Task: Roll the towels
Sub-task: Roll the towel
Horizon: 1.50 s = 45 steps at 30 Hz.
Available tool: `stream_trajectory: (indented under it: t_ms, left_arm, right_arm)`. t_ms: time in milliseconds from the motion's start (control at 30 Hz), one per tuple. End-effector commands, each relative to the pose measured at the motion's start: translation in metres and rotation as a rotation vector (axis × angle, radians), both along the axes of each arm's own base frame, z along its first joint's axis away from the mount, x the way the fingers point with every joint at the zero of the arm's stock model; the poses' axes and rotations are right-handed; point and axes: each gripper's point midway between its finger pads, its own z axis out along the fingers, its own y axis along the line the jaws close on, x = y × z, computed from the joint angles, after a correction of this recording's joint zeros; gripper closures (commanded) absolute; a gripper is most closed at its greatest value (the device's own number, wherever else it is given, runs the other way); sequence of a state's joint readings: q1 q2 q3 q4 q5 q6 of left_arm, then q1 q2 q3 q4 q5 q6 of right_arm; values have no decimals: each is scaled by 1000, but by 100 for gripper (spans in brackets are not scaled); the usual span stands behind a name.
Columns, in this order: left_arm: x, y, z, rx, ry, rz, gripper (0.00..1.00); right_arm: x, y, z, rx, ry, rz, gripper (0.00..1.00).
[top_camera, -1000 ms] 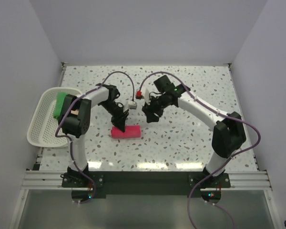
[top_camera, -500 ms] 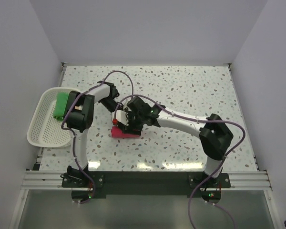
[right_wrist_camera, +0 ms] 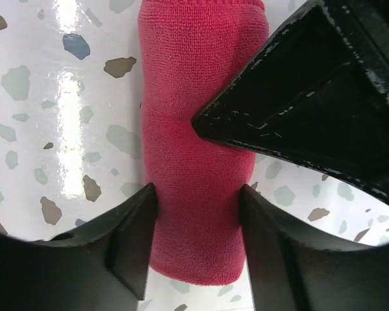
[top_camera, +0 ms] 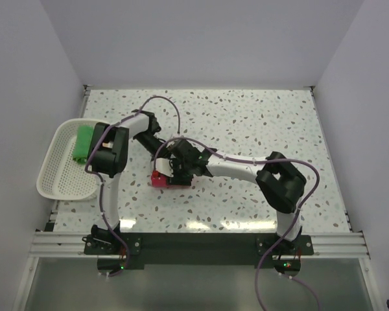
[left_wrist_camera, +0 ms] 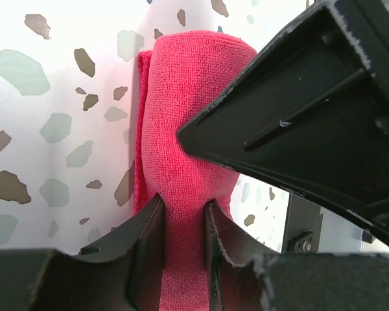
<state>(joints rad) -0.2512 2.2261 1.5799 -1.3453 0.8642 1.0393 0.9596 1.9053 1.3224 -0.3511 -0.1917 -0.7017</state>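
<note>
The pink-red towel (right_wrist_camera: 194, 129) is matt, fuzzy terry cloth. The table (right_wrist_camera: 58, 97) is smooth, glossy, speckled like stone. The right gripper (right_wrist_camera: 196, 194) is matt black plastic, edges scuffed pale. The basket (top_camera: 57, 175) is white plastic mesh

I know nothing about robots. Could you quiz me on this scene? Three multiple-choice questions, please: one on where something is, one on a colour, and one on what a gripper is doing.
1. Where is the green towel?
A) in the white basket
B) draped over an arm
C) on the floor

2. What colour is the rolled towel on the table?
A) peach
B) pink-red
C) blue

3. The left gripper is:
A) wide open above the basket
B) closed on the rolled towel
C) holding a cup

Answers:
1 A: it lies inside the basket at the left edge.
2 B: both wrist views show pink-red cloth.
3 B: its fingers pinch the roll, and the cloth narrows between them.
</note>
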Motion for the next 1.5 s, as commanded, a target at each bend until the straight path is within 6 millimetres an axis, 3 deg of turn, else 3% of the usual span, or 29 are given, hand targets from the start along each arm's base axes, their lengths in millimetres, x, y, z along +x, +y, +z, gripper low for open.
stream_trajectory:
  t_ms: [0, 167, 367, 600, 800, 867, 1000, 1100, 1267, 1467]
  left_arm:
    - [24, 11, -36, 28, -136, -62, 70]
    - [21, 15, -32, 7, -128, -43, 67]
    - [23, 27, -17, -43, -134, 17, 49]
    - [52, 56, 29, -164, -186, 211, 36]
    - [57, 65, 76, -238, -297, 284, 33]
    - [63, 76, 89, -259, -322, 344, 32]
    - [74, 118, 115, -283, -419, 542, 31]
    - [66, 138, 122, -209, -542, 598, 30]
    - [36, 151, 116, 4, -850, 477, 22]
    - [-9, 116, 87, 126, -1184, 113, 18]
  right_arm:
    - [-4, 2, -12, -21, 10, 34, 48]
    - [-20, -7, -30, -75, 101, 59, 68]
    - [-31, -18, -44, -123, 190, 77, 86]
    - [-29, -29, -49, -122, 314, 44, 87]
    - [-22, -28, -44, -83, 434, 1, 87]
    - [-20, -32, -44, -82, 483, -23, 86]
    - [-15, -25, -41, -39, 621, -54, 85]
    - [-16, -24, -42, -34, 707, -69, 84]
    - [-23, -20, -48, -35, 787, -76, 84]
    - [-23, -18, -62, -42, 868, -92, 83]
